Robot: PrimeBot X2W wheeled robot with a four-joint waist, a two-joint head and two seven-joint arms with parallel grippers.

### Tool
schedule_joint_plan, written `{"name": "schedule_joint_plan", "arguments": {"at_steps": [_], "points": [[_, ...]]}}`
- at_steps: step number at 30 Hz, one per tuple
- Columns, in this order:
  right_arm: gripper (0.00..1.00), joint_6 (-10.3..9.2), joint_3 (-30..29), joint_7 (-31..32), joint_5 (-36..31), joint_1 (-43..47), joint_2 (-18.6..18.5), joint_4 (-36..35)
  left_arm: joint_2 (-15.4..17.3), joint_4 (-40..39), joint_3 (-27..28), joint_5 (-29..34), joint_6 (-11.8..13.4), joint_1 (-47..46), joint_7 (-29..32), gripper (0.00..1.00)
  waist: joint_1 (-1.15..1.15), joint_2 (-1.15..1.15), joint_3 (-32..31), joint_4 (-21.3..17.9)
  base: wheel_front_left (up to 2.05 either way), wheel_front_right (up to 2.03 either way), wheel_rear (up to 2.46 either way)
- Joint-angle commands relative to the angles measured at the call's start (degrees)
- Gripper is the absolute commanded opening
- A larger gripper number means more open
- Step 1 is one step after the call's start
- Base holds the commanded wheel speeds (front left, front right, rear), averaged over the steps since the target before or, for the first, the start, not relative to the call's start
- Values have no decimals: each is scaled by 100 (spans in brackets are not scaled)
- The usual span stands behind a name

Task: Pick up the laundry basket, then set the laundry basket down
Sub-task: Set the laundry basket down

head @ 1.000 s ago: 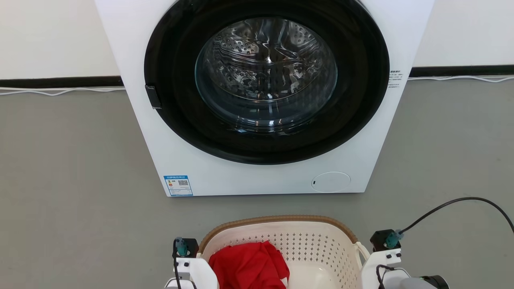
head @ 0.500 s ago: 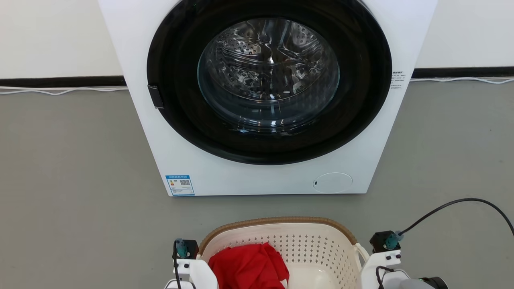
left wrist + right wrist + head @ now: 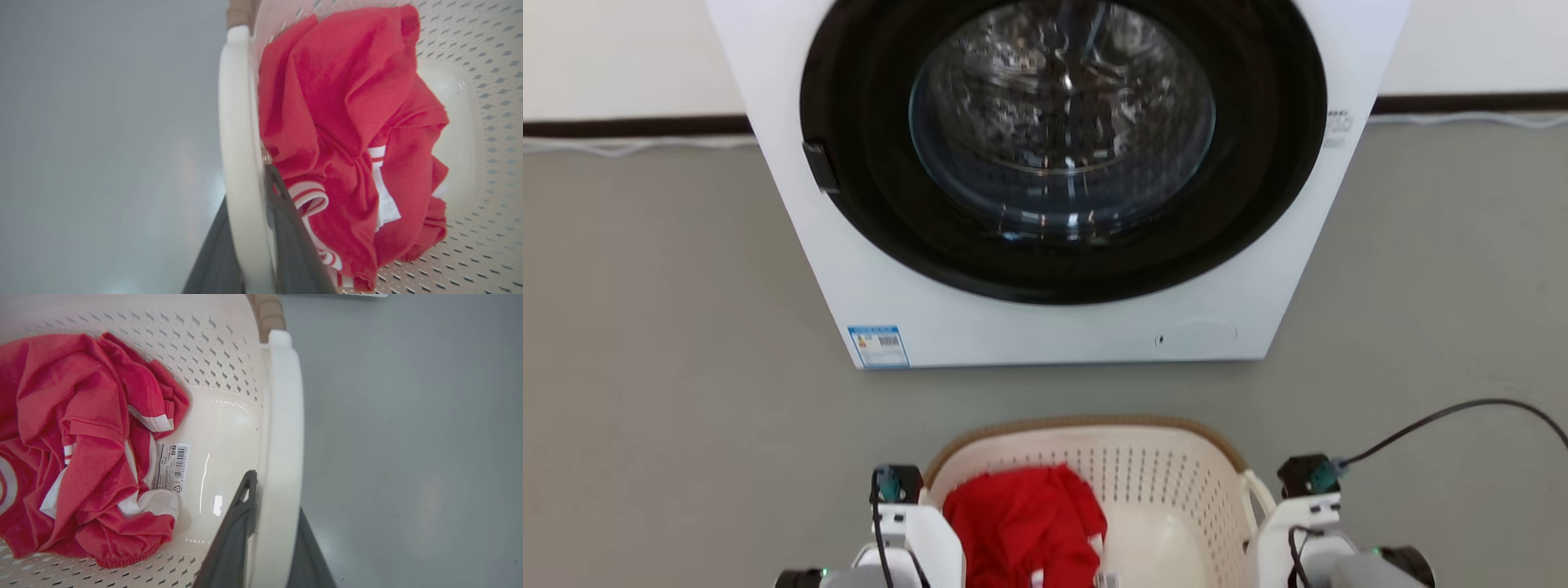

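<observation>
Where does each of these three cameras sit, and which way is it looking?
Head view: on the head, looking forward and down at the washing machine and laundry basket; left arm and right arm flank it.
Left wrist view: on the left wrist, looking along the left fingers astride a white handle.
Right wrist view: on the right wrist, looking along the right fingers astride the other handle.
All share the red garment.
</observation>
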Motion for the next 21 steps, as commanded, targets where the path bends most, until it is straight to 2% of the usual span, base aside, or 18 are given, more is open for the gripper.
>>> {"name": "schedule_joint_plan", "arguments": {"at_steps": [1, 21], "points": [[0, 44, 133, -201, 55, -316, 104, -194, 36, -59, 66, -15, 54, -456, -150, 0, 0, 0, 267, -17, 0, 0, 0], [0, 44, 115, -1957, 254, -1571, 104, 21, 64, 198, 140, 273, 227, -1855, -1452, 0, 0, 0, 2494, -83, 0, 0, 0]]}}
